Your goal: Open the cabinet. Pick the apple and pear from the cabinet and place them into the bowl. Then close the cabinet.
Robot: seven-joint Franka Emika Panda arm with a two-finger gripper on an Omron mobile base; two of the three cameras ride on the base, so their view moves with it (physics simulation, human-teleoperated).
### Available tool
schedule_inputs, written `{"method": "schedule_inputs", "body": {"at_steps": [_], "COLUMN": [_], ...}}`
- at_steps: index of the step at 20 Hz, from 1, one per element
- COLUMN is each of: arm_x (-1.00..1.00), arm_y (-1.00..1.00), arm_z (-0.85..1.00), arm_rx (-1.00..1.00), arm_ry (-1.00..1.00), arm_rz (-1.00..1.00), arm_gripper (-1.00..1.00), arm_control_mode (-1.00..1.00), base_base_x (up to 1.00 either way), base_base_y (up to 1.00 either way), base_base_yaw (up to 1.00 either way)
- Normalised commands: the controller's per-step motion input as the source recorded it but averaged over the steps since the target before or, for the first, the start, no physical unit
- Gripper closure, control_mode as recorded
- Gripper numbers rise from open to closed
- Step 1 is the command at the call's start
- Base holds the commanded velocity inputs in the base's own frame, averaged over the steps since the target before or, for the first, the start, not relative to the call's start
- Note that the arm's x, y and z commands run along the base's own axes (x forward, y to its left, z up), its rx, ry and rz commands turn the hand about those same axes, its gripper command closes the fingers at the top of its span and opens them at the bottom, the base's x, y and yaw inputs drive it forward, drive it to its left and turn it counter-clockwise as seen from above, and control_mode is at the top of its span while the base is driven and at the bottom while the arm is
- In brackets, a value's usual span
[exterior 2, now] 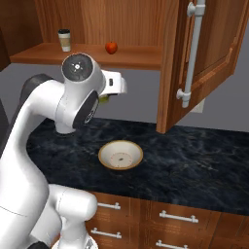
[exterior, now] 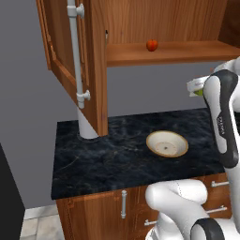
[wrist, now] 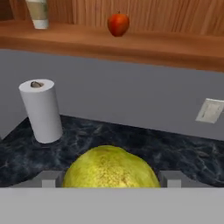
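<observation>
The cabinet (exterior: 61,47) hangs above the counter with both doors swung open. On its shelf sits the red apple (exterior: 151,45) (exterior 2: 111,47) (wrist: 118,24). The yellow-green pear (wrist: 109,168) is clamped in my gripper (wrist: 111,178), a grey fingertip on each side of it. From the base views the gripper (exterior: 197,89) (exterior 2: 109,92) hovers below the shelf and above the counter, with a sliver of the pear (exterior 2: 103,97) showing under the hand. The tan-rimmed bowl (exterior: 167,143) (exterior 2: 120,154) rests empty on the dark counter, lower than the gripper.
A paper towel roll (wrist: 41,111) stands at the counter's back left, partly behind the left door (exterior: 86,124). A coffee cup (exterior 2: 64,40) sits on the shelf left of the apple. The right door (exterior 2: 194,63) juts out over the counter. A wall outlet (wrist: 210,110) is behind.
</observation>
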Motion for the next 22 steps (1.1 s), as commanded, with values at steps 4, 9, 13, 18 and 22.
{"method": "schedule_inputs", "body": {"at_steps": [4,9,13,18,22], "arm_x": [0.21,0.6,0.82,0.62,0.28], "arm_y": [0.3,0.26,0.0,-0.05,-0.16], "arm_z": [-0.8,-0.89,-0.79,-0.63,-0.91], "arm_rx": [-0.06,-0.05,-0.06,-0.01,0.0], "arm_ry": [0.26,0.37,0.38,0.21,0.14], "arm_rz": [0.0,0.0,0.0,-0.01,0.0], "arm_gripper": [1.0,1.0,1.0,1.0,1.0], "arm_control_mode": [-1.0,-1.0,-1.0,-1.0,-1.0], "base_base_x": [0.0,0.0,0.0,0.0,0.0], "base_base_y": [0.0,0.0,0.0,0.0,0.0], "base_base_yaw": [0.0,0.0,0.0,0.0,0.0]}}
